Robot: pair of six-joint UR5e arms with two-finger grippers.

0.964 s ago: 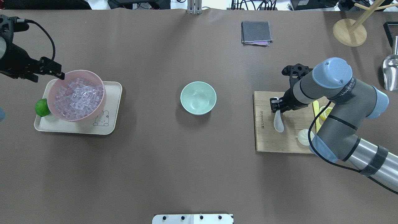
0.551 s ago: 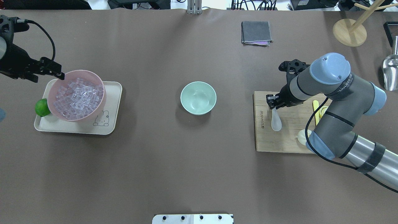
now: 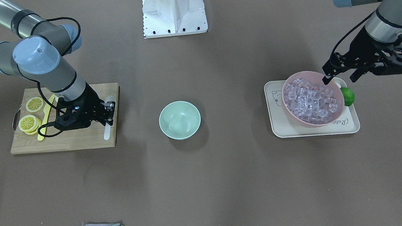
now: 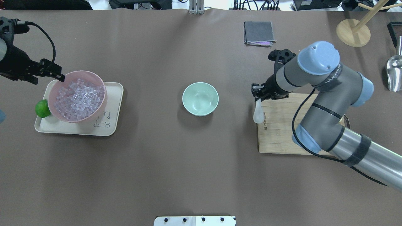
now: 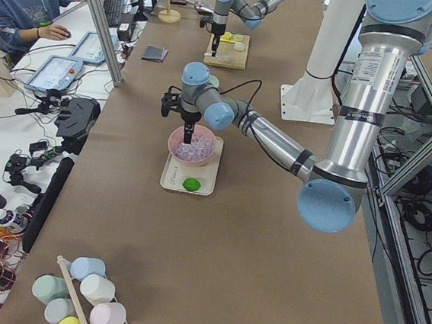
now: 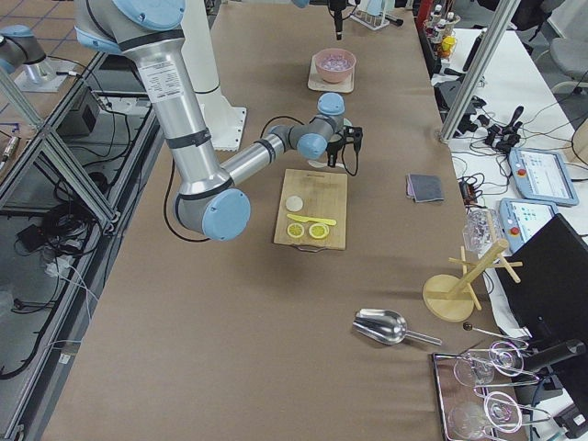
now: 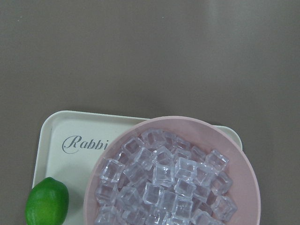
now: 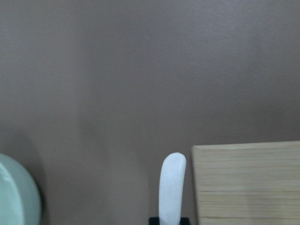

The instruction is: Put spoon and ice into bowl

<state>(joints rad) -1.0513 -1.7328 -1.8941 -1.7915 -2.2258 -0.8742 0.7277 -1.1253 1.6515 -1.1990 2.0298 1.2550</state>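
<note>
The white spoon (image 4: 258,114) hangs from my right gripper (image 4: 257,95), which is shut on its handle above the left edge of the cutting board (image 4: 282,135). The handle tip (image 8: 172,187) shows in the right wrist view, with the mint-green bowl (image 8: 16,197) at the lower left. That bowl (image 4: 200,99) sits at the table's middle with nothing in it. The ice (image 4: 78,97) fills a pink bowl (image 4: 100,84) on a cream tray (image 4: 113,103). My left gripper (image 4: 48,78) is open and empty over the pink bowl's far left rim. The ice (image 7: 164,183) also shows from above in the left wrist view.
A lime (image 4: 42,108) lies on the tray beside the pink bowl. Lemon slices (image 3: 29,120) and a yellow knife (image 3: 46,117) lie on the board. A grey cloth (image 4: 259,33), a wooden stand (image 4: 353,31) and a metal scoop (image 4: 394,73) are at the far right.
My right gripper has lifted the spoon off the cutting board and carried it left, toward the mint-green bowl. The left arm has stayed at the pink bowl.
</note>
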